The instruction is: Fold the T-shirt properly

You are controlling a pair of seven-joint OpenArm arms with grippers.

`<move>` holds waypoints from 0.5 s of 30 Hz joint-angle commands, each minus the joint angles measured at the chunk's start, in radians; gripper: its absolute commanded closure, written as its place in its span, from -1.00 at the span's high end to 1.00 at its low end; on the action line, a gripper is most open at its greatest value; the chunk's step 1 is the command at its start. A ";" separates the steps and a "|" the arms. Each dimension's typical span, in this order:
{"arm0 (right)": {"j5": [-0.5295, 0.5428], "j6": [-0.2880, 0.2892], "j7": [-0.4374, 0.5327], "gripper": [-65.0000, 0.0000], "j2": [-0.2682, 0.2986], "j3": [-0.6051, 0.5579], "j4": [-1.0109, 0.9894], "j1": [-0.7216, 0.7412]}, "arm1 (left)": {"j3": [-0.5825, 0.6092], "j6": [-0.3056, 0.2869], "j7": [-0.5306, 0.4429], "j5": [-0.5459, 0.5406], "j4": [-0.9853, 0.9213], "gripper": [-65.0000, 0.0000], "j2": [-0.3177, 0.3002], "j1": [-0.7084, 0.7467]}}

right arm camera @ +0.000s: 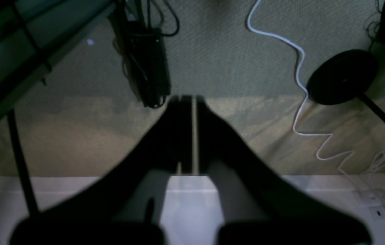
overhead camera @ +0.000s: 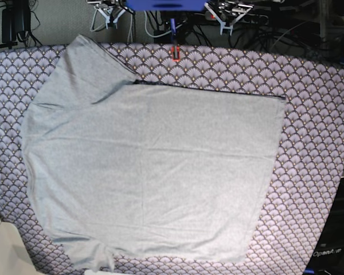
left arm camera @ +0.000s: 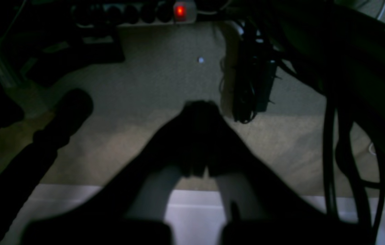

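Both hands were closed and held nothing: left hand point(left arm camera: 199, 105), right hand point(right arm camera: 187, 98), each hanging over floor, off the desk. T-shirt point(overhead camera: 149, 172) lay flat and unfolded on the purple cloth point(overhead camera: 321, 126), sleeves toward base-view left. Fold not begun; next move likely needs an edge grasp.

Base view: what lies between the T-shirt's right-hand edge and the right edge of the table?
Only bare purple patterned cloth lies beside the T-shirt there; nothing rests on that stretch in the base view.
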 commanded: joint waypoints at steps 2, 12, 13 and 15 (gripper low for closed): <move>0.003 0.014 -0.001 -1.00 -0.002 -0.001 -0.001 0.002 | -0.001 0.001 0.003 0.005 0.000 -0.99 0.001 0.004; 0.003 0.014 -0.001 -1.00 -0.003 0.001 -0.001 0.002 | -0.001 0.001 0.003 0.007 0.000 -0.99 0.001 0.001; 0.003 0.014 -0.001 -1.00 -0.003 0.001 -0.001 0.002 | -0.001 0.001 0.003 0.007 0.000 -0.99 -0.001 0.001; 0.003 0.014 -0.001 -1.00 -0.003 0.002 -0.001 0.002 | -0.001 0.001 0.003 0.007 0.000 -0.99 -0.001 -0.002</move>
